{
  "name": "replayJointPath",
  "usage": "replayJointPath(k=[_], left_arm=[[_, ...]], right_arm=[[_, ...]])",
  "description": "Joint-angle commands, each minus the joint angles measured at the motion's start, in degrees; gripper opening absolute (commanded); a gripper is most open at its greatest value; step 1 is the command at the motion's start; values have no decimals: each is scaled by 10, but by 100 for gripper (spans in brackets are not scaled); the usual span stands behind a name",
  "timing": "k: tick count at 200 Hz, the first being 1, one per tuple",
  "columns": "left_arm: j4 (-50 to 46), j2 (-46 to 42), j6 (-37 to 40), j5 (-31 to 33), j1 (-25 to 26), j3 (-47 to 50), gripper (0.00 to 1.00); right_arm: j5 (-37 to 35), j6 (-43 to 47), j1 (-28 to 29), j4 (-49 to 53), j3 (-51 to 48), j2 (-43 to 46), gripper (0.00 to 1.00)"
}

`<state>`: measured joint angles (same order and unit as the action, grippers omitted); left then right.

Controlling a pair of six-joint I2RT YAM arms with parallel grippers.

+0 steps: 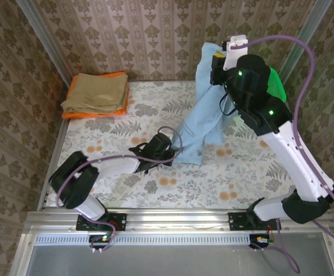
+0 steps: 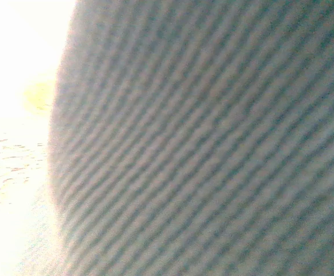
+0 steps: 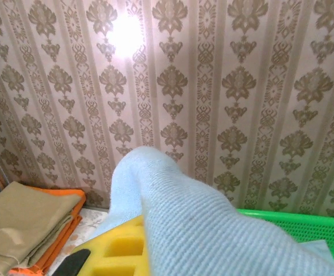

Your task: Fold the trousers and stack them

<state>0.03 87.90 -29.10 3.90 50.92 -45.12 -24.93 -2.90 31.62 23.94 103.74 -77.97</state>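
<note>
The table (image 1: 155,190), spread with a pale floral cloth and walled in by patterned wallpaper, carries the trousers (image 1: 204,123) over its far right part. They are a plain light sky-blue, thin and soft, and up close in both wrist views the fabric shows a fine ribbed weave. Their long axis runs on a diagonal. The upper end is lifted off the table toward the far right corner, and the cloth hangs from there in loose vertical folds. The lower end trails toward the near left and lies on the table near its middle, where two overlapping panels fan out. Which end is the waist cannot be told. At the far left corner, well apart from them, folded tan trousers (image 1: 98,91) lie on an orange cloth (image 1: 92,114). A green basket (image 3: 293,224) stands at the far right, behind the raised fabric. The right gripper (image 1: 217,60) holds the upper end aloft, its jaws closed on the cloth, which drapes over its yellow finger pad (image 3: 118,250). The left gripper (image 1: 168,150) lies low on the table at the near-left edge of the lower end. Its jaws are fully closed, apparently pinching that edge, though blue fabric pressed against the left wrist camera hides the fingers.
</note>
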Motion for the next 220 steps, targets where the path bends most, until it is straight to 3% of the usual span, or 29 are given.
replayJointPath(k=[1, 13, 46, 64, 76, 96, 122, 132, 158, 180, 220], left_arm=[[-58, -113, 3, 95, -6, 18, 0], [-107, -193, -2, 145, -18, 25, 0], [-271, -404, 11, 209, -94, -9, 0], [-329, -456, 23, 181, -152, -39, 0], [-355, -462, 23, 158, -182, -47, 0], [-388, -471, 10, 187, -197, -40, 0], [-394, -477, -7, 202, -226, -14, 0], [-388, -471, -9, 197, -242, -6, 0], [-368, -457, -14, 194, -298, 18, 0], [-346, -450, -17, 168, -354, 35, 0], [-291, -419, -45, 98, -453, 55, 0]], right_arm=[[-34, -2, 13, -6, -6, 52, 0], [-30, -47, 23, 20, -38, 79, 0], [2, -103, 45, 27, -139, 153, 0], [59, -140, 49, 64, -161, 153, 3], [74, -168, 50, 65, -198, 145, 6], [109, -200, 50, 65, -249, 102, 16], [172, -231, 43, 52, -274, -20, 26], [223, -227, 36, 49, -252, -84, 44], [275, -209, 21, 136, -139, -219, 57], [265, -208, 18, 129, -156, -198, 74], [193, -223, 16, 147, -258, -116, 74]])
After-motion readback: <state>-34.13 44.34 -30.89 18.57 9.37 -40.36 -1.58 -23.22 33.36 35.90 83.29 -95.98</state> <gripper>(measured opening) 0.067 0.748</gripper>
